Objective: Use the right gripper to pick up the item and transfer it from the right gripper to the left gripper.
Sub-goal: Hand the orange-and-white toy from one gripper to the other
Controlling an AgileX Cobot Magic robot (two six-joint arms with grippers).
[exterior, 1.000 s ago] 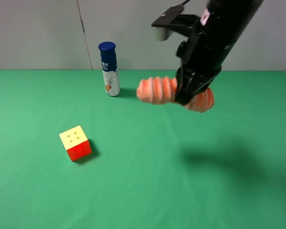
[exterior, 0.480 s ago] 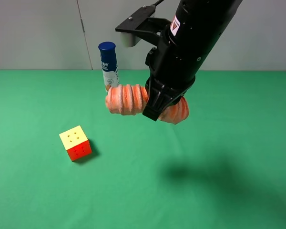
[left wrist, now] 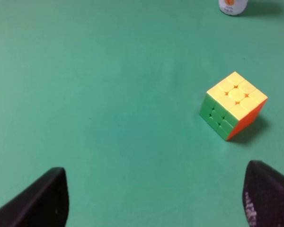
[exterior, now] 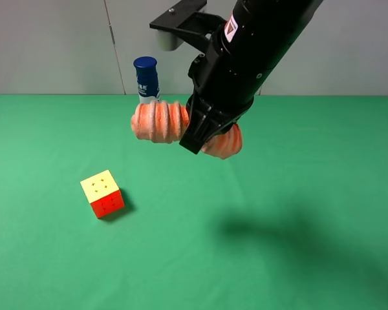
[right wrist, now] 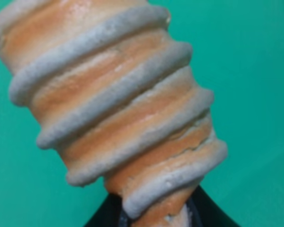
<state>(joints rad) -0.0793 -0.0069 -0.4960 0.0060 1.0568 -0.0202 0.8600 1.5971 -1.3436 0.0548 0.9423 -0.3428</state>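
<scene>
currently the right end effector (exterior: 193, 143) is clamped on the middle of an orange-pink ribbed roll (exterior: 156, 121), held crosswise in the air above the table (exterior: 297, 258), in front of a blue-capped bottle (exterior: 146, 81). the roll looks soft, light and squashy, so its free end seems the best place for the left end effector (left wrist: 154, 201), whose jaws stand wide apart and empty. a yellow-red puzzle cube (exterior: 102, 194) sits below on the table, likely clear of a handover.
</scene>
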